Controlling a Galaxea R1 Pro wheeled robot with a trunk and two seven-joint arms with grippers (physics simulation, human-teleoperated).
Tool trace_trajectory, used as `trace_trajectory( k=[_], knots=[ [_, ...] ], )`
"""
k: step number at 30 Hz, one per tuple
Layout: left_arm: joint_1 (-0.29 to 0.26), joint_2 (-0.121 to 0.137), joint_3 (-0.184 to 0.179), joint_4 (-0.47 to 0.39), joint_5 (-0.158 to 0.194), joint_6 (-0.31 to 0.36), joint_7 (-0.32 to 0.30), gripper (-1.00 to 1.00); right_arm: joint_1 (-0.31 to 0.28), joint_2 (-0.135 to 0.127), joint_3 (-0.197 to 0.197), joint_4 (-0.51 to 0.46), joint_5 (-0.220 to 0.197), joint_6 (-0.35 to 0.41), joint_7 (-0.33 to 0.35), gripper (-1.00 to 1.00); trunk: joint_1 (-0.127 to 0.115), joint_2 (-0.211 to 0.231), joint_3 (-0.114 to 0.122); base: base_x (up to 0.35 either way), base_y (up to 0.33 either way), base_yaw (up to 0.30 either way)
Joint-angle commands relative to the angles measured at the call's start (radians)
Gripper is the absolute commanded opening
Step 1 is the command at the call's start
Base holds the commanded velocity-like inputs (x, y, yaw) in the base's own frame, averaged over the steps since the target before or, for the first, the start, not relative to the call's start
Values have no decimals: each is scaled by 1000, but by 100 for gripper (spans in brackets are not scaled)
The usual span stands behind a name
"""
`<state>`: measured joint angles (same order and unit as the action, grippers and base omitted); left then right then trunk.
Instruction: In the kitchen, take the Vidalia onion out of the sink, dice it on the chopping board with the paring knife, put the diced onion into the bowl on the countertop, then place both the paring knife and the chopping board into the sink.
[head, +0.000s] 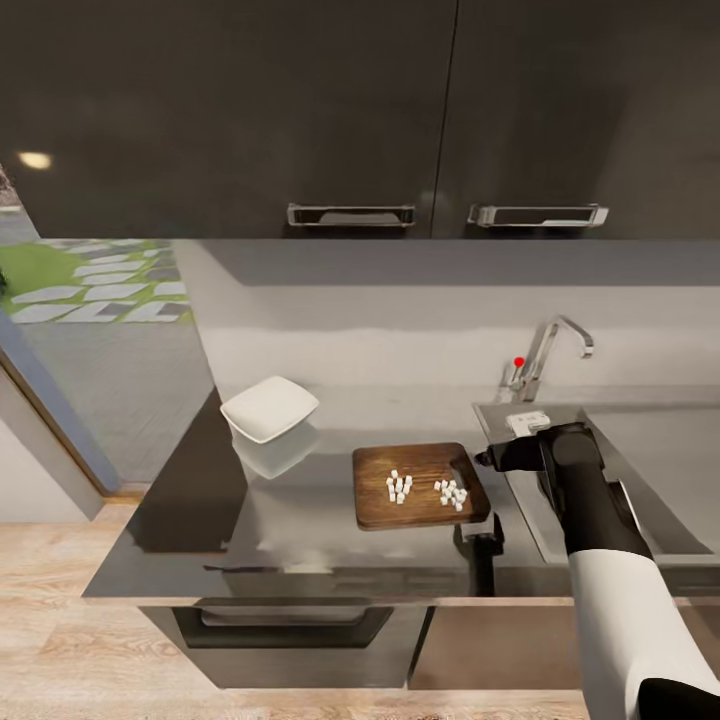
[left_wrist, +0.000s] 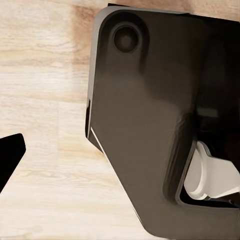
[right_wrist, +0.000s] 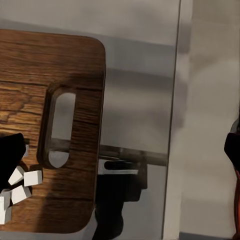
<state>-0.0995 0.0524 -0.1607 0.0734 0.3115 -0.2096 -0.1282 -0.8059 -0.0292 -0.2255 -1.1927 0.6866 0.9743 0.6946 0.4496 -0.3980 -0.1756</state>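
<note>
– Right gripper (head: 495, 460) is hovering just beside the chopping board's (head: 420, 490) right edge, over the strip of countertop (head: 300, 520) between board and sink (head: 640, 480). Are its fingers gripping anything?

– No. In the right wrist view the two dark fingertips (right_wrist: 11, 152) are sitting at opposite edges, spread wide, with nothing pinched between them. Between them the board's handle slot (right_wrist: 59, 125) is showing.

– Where is the Vidalia onion lying?

– It is lying diced on the board, as small whitish cubes in two loose clusters (head: 399, 488), one near the middle and one nearer the gripper. A few cubes are showing close to one fingertip in the wrist view.

– And the bowl (head: 270, 408)?

– It is standing on the countertop behind and to the left of the board, apart from it.

– What is the left gripper doing?

– One dark fingertip (left_wrist: 10, 156) is showing in its own wrist view, hanging over the pale wooden floor (left_wrist: 45, 70) next to the robot's dark base (left_wrist: 145, 125). Whether that claw is spread or pressed together, I cannot tell.

– Anything behind the sink?

– The curved chrome faucet (head: 550, 355) with its red knob (head: 519, 362) is standing at the back wall, under dark upper cabinets (head: 350, 110).
</note>
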Motion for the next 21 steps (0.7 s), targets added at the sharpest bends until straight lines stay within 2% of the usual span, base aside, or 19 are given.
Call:
trace_trajectory(
  k=[1,21],
  knots=[
    [-2,0,-8,5,11,-7,-6,100,-1,1,0,-1,8,2,11,100,1,-2,-4,0,0,0],
    [-2,1,-8,5,11,-7,-5,100,-1,17,8,17,5,1,8,100,1,-2,-36,44,13,0]
  ],
)
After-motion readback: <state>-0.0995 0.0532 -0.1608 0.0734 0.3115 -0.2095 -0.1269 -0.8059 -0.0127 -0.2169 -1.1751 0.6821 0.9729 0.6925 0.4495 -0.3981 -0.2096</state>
